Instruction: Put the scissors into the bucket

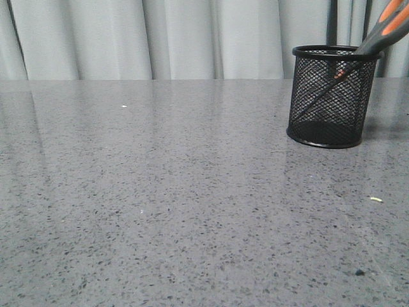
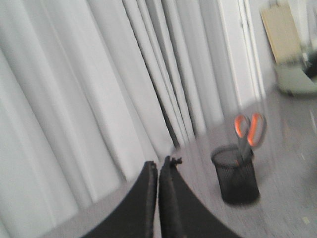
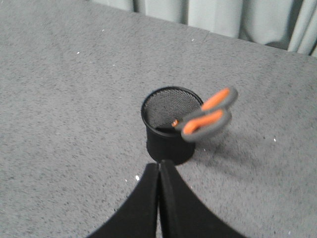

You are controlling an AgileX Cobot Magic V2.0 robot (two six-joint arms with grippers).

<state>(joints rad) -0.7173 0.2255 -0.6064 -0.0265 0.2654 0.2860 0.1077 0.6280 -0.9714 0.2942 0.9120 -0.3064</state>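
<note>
The black wire-mesh bucket (image 1: 332, 96) stands at the back right of the grey table. The scissors (image 1: 382, 31) stand in it, blades down, and their grey and orange handles lean out over the rim to the right. The bucket (image 3: 168, 124) and scissors (image 3: 208, 116) also show in the right wrist view, and the bucket (image 2: 236, 173) and scissors (image 2: 247, 134) in the blurred left wrist view. My right gripper (image 3: 159, 164) is shut and empty, above and short of the bucket. My left gripper (image 2: 158, 162) is shut and empty, raised, far from the bucket. Neither gripper shows in the front view.
The grey speckled table (image 1: 160, 192) carries small white crumbs (image 1: 376, 199). Pale curtains (image 1: 160, 38) hang behind the table. A beige board (image 2: 280, 30) and a blurred grey object (image 2: 297, 82) stand beyond the table's far end in the left wrist view.
</note>
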